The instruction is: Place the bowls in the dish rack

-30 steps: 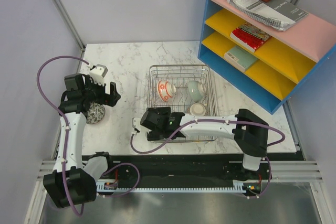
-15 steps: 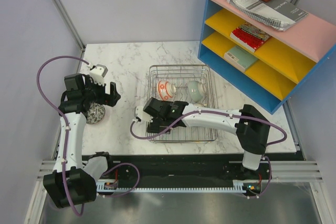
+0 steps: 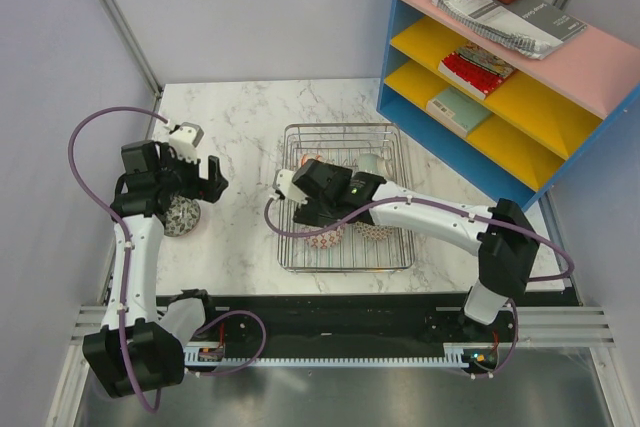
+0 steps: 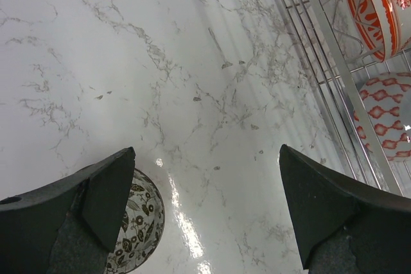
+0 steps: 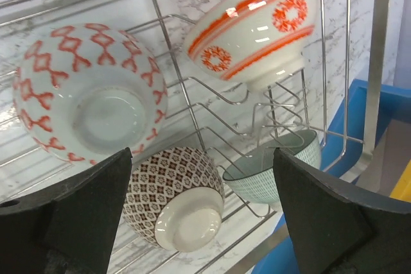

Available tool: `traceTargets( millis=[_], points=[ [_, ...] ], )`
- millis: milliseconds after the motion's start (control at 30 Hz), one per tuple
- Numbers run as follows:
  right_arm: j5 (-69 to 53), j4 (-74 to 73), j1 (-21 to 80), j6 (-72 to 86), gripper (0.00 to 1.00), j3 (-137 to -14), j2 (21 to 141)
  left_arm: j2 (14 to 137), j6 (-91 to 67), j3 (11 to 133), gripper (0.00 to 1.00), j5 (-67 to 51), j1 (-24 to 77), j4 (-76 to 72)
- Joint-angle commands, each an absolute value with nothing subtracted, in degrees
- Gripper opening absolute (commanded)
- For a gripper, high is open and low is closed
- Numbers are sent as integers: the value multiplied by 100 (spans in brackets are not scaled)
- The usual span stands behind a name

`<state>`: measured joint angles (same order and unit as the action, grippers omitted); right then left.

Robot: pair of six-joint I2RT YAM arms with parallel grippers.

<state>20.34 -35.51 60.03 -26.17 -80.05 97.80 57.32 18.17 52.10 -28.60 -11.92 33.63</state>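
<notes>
A: Where is the bowl (image 4: 138,222) that remains?
B: On the table (image 3: 250,117), under the left gripper (image 4: 207,152), jaws wide, empty. The right gripper (image 5: 202,152), open too, is over the rack (image 3: 340,128).

White-and-black arms (image 3: 132,252), purple cables (image 3: 72,152)

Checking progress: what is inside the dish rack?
Four: a red-diamond bowl, an orange-striped bowl, a brown bowl, a teal bowl. From above, the right arm covers some.
</notes>
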Motion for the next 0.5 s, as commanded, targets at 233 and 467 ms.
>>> traceTargets(
  millis=[233, 467],
  points=[
    [1627, -4139, 5862, -2680, 98, -7831, 9949, 5801, 1398, 5238, 100, -1943, -1309, 2979],
    [1661, -3851, 5862, -2584, 98, -7866, 10177, 5915, 1301, 5230, 100, -1609, -1380, 2865]
  ],
)
